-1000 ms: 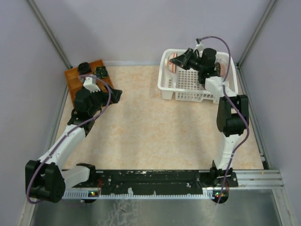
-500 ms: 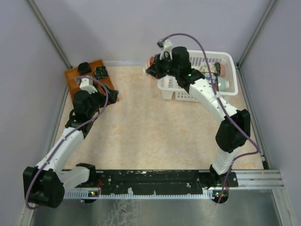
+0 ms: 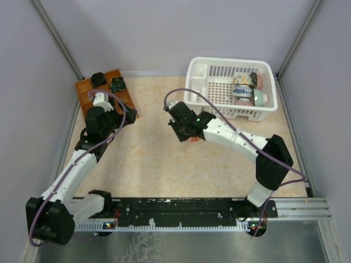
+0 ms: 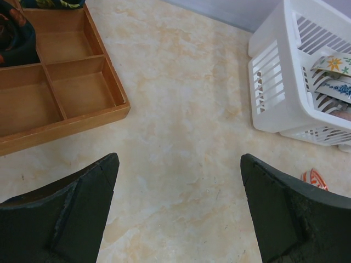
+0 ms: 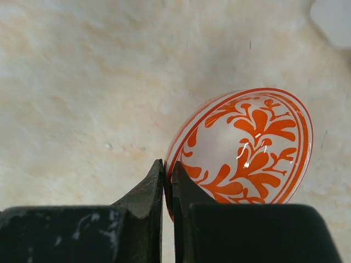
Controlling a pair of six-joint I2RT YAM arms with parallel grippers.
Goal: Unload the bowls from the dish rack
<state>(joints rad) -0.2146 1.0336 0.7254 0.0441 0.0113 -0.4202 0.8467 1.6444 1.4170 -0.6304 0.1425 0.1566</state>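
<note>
"Starting leftmost, what was your left gripper doing?"
"It hung spread wide, empty, well left of the dish rack. My right gripper pinched the orange-red bowl by its rim, just off the rack's near-left corner."
"The step?"
"Placing it, I judged. Next: lower, release, then return for the rack's remaining bowls."

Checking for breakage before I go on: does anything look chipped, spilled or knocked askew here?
Nothing stands out. The orange-patterned bowl is tilted only because the right gripper pinches its rim; it looks whole. The other bowls stand on edge in the dish rack, and no spill shows.
</note>
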